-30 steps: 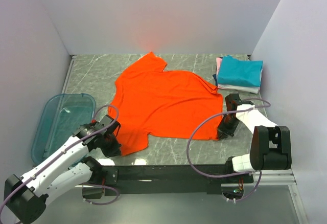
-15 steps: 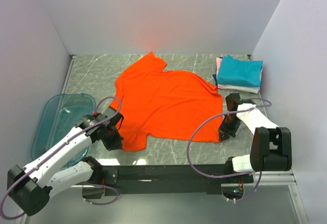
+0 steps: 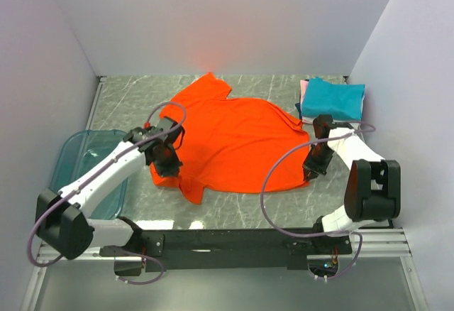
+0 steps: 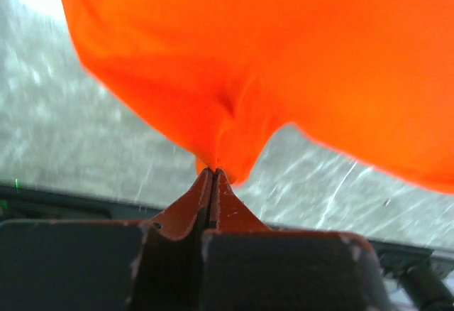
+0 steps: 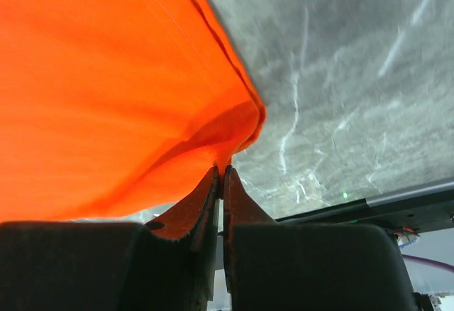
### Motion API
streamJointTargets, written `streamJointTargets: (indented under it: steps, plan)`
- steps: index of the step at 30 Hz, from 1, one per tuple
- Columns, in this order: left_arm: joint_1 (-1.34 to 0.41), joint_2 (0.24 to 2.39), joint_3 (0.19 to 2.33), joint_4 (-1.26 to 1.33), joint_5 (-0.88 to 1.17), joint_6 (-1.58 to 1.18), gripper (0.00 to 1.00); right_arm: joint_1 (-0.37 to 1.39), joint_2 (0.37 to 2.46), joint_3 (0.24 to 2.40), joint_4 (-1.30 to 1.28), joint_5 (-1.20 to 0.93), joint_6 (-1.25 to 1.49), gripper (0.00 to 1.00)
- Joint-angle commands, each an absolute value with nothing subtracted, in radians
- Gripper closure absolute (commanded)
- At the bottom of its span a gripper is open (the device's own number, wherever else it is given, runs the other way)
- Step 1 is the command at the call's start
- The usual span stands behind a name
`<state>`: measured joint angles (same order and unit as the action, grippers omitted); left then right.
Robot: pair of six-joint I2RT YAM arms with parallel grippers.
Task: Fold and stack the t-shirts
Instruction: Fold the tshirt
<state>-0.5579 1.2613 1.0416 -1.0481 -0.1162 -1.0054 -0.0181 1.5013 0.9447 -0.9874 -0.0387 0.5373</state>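
The bright orange-red t-shirt (image 3: 234, 137) lies spread on the grey marble table. My left gripper (image 3: 164, 165) is shut on the shirt's near sleeve and holds it lifted over the shirt's left side; the pinched cloth (image 4: 220, 126) hangs from the closed fingertips. My right gripper (image 3: 312, 169) is shut on the near right hem corner, the cloth (image 5: 142, 91) bunched at the fingertips. A stack of folded shirts, teal (image 3: 332, 99) on top of white and pink, sits at the back right.
A translucent blue-green plastic bin (image 3: 71, 165) stands at the left edge, partly under my left arm. White walls close the table on three sides. Purple cables loop from both arms above the near table edge.
My left gripper has moved away from the near edge and to the right, dragging the shirt's near sleeve up and inward. My right gripper has lifted slightly farther in with its corner.
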Motion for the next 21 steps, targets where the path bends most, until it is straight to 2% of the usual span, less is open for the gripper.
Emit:
streamJointTargets:
  steps: [1, 12, 21]
  plan:
    - [-0.491, 1.313, 1.126, -0.977, -0.149, -0.882, 1.0, -0.025, 1.543, 1.017, -0.985, -0.032, 0.526, 1.0]
    - [-0.408, 1.538, 1.33, -0.829, -0.071, -0.715, 1.0, -0.037, 1.71, 1.206, -0.994, -0.031, 0.494, 1.0]
    - [-0.397, 1.718, 1.532, -0.822, -0.064, -0.647, 1.0, -0.06, 1.802, 1.299, -1.005, -0.041, 0.471, 1.0]
